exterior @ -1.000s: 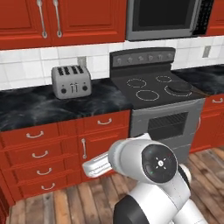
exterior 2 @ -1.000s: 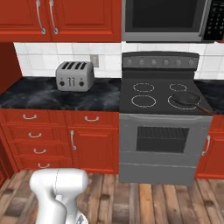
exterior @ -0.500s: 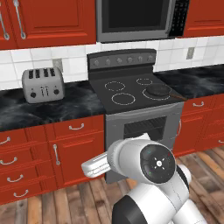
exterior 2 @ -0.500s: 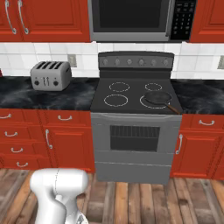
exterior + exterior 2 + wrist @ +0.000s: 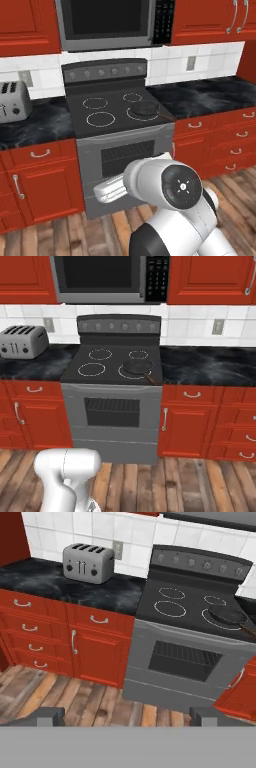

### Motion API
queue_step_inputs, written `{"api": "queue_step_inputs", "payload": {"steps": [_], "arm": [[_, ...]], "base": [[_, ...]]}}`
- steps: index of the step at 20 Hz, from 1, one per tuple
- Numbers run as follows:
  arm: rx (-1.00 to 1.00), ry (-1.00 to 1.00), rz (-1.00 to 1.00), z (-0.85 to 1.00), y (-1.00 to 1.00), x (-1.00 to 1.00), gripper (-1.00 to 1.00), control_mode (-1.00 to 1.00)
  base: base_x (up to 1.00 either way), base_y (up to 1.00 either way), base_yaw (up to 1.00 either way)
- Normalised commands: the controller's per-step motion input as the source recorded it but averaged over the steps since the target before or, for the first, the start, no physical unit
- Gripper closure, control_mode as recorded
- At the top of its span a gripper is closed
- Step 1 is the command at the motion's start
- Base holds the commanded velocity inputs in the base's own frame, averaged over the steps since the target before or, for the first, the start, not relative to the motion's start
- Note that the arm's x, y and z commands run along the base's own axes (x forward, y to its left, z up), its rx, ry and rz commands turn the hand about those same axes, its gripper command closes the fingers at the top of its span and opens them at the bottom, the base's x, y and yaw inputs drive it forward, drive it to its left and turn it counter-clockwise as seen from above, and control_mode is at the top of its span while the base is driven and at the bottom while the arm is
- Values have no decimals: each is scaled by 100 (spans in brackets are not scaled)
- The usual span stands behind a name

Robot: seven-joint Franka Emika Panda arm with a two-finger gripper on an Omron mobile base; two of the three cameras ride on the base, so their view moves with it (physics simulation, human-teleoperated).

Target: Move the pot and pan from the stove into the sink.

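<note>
Fingers point(image 5: 125, 717) stand wide apart with nothing between them, low in front of the stove point(image 5: 115, 368) and well short of it, over the wooden floor point(image 5: 75, 699). From here I judge the task barely begun: the pan point(image 5: 138, 366) sits on the stove's front right ring, its handle reaching toward the right front corner (nothing has been lifted yet). I cannot make out a pot on the stove, nor a sink. A toaster point(image 5: 23, 341) stands on the countertop point(image 5: 35, 363) left of the stove. Both moves remain.
</note>
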Motion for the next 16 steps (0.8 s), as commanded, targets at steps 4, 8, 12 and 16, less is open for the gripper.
{"api": "queue_step_inputs", "payload": {"steps": [4, 8, 12, 16], "arm": [[0, 0, 0, 0, 0, 0, -100, 100], [0, 0, 0, 0, 0, 0, -100, 100], [0, 0, 0, 0, 0, 0, -100, 100], [0, 0, 0, 0, 0, 0, -100, 100]], "base": [[-1, -87, 0], [0, -81, 0], [-1, -76, 0], [-6, -62, 0]]}}
